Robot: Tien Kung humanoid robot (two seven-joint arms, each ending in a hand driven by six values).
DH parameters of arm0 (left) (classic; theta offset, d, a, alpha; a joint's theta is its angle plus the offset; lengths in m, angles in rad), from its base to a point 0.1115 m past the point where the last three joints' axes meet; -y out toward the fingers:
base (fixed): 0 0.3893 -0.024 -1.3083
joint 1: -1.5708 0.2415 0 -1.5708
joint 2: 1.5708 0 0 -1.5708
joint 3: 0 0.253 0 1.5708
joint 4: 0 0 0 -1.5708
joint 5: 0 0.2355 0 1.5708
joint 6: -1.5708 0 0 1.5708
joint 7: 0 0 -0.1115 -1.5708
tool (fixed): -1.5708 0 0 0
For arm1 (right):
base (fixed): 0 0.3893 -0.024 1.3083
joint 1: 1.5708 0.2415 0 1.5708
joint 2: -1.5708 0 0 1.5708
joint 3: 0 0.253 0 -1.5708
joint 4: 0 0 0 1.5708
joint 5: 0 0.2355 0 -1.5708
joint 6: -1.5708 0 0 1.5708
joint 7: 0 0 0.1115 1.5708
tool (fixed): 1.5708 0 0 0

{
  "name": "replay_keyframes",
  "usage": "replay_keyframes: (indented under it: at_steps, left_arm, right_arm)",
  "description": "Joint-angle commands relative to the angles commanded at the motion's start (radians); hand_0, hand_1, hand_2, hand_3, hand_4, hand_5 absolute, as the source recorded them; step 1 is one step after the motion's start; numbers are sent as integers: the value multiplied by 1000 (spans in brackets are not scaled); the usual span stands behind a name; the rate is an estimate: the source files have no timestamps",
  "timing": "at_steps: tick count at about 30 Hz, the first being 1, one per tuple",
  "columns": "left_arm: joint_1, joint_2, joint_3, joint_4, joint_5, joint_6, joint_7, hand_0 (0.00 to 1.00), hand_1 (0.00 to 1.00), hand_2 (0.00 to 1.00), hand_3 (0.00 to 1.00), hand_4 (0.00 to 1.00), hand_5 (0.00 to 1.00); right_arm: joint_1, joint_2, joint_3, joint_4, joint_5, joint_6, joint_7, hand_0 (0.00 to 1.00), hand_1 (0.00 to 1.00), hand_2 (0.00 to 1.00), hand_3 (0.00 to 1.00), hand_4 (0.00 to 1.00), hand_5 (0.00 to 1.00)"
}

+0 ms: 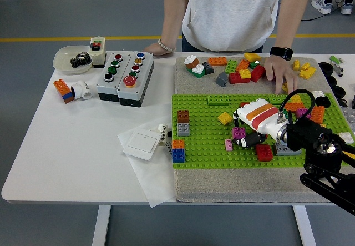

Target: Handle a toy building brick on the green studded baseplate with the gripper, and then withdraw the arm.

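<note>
- The right hand point(247, 130) reaches in from the table's right edge and lies low over the green studded baseplate point(205, 140), white-and-orange shell uppermost, dark fingers pointing toward the baseplate's left edge.
- The magenta brick point(239, 132) stands on the baseplate near its middle, directly at the fingertips. The fingers curl down beside and partly over it.
- Whether the fingers actually clamp the brick cannot be told from the head view; contact looks likely, but the shell hides the grip.
- Key relation: the brick lies just ahead of the hand, on its left-pointing line, so no sideways correction appears necessary. The brick is compact, without an evident long axis.
- A small pink brick point(228, 144) sits just beside it toward the near edge; a red brick point(264, 152) sits under the wrist, toward the near right corner.
- The right arm is the only one near; the left arm is not visible.
- A person stands at the far edge, one hand point(275, 71) resting on loose bricks beyond the baseplate's far right corner, well apart from the robot's fingers.
</note>
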Motion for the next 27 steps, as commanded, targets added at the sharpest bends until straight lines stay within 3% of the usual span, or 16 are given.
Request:
replay_keyframes:
  at_steps: [1,2,7,8,13,14,19,20,27]
  left_arm:
    - [-1,0,0,0,1,0,0,746,753,786,603,629,653]
    - [-1,0,-1,0,2,0,1,747,753,786,603,629,652]
    - [-2,0,-1,0,3,0,1,747,753,786,603,629,652]
    - [-2,1,-1,0,2,0,1,747,752,786,603,628,651]
    - [-3,0,-1,0,3,0,1,747,752,786,603,628,651]
    - [-3,0,-1,0,2,0,0,747,753,786,603,628,650]
    - [-3,0,0,0,2,1,0,747,753,786,603,628,650]
    - [-3,0,0,0,2,1,0,747,754,786,603,628,651]
    - [-3,0,-1,0,3,1,1,747,753,786,603,628,651]
  right_arm:
    - [1,0,-1,0,-2,0,0,365,430,518,518,803,448]
    - [1,1,-1,0,-3,0,0,382,425,508,507,754,342]
    - [1,1,-5,-2,-5,0,5,382,425,508,507,754,342]
    - [1,1,-5,-2,-5,1,8,456,409,485,491,671,145]
    - [0,2,-8,-5,-6,0,19,456,409,485,491,671,145]
    - [0,2,-9,-6,-6,0,20,416,399,472,490,695,59]
    - [-2,6,-12,-15,-12,-4,27,416,399,472,490,695,59]
    - [-2,6,-13,-17,-14,-6,28,339,382,455,489,781,2]
    - [-1,5,-12,-16,-20,-4,30,337,379,453,492,797,2]
